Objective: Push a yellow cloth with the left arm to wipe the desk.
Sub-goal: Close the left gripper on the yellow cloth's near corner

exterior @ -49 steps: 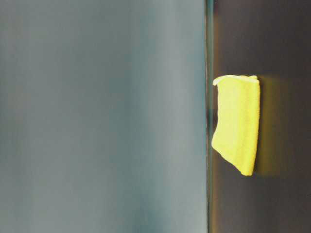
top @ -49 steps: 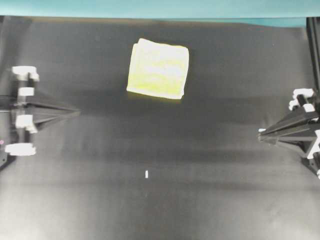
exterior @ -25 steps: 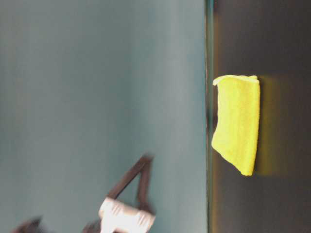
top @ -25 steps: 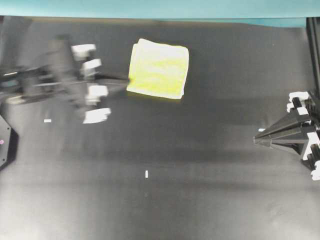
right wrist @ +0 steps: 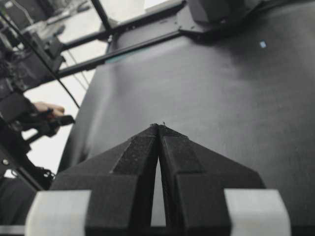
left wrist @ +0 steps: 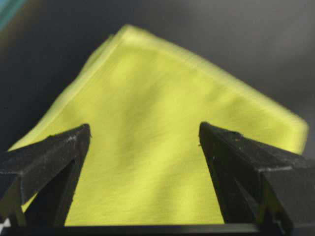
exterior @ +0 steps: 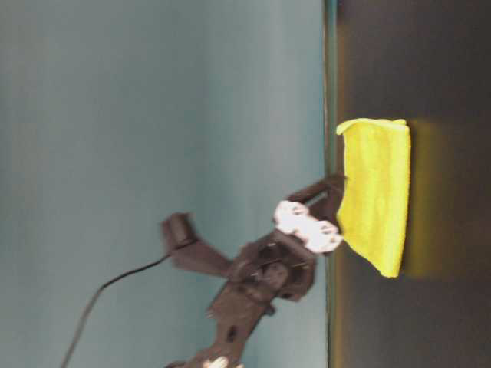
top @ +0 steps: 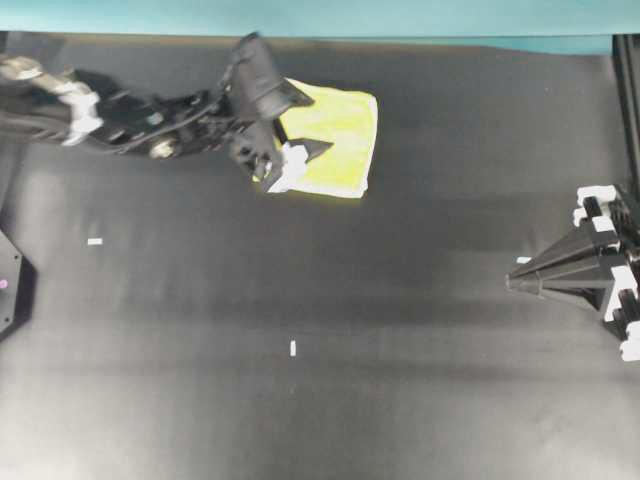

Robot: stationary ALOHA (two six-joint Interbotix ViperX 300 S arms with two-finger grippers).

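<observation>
The yellow cloth (top: 340,140) lies folded and flat on the black desk (top: 300,420), near the far teal edge. It also shows in the table-level view (exterior: 376,192) and fills the left wrist view (left wrist: 157,132). My left gripper (top: 318,122) is over the cloth's left part, open, with one finger on each side of a stretch of cloth (left wrist: 143,127). The tips do not touch the cloth. My right gripper (top: 512,283) is shut and empty at the right edge, its tips together (right wrist: 158,125).
A teal strip (top: 300,15) runs along the desk's far edge, close behind the cloth. Small white tape marks sit at the front middle (top: 293,348) and at the left (top: 95,241). A black frame rail (top: 628,90) stands at the far right.
My left arm has swung from the left edge across to the cloth and its jaws now stand apart over it. The cloth has not moved. The right arm is nearly still.
</observation>
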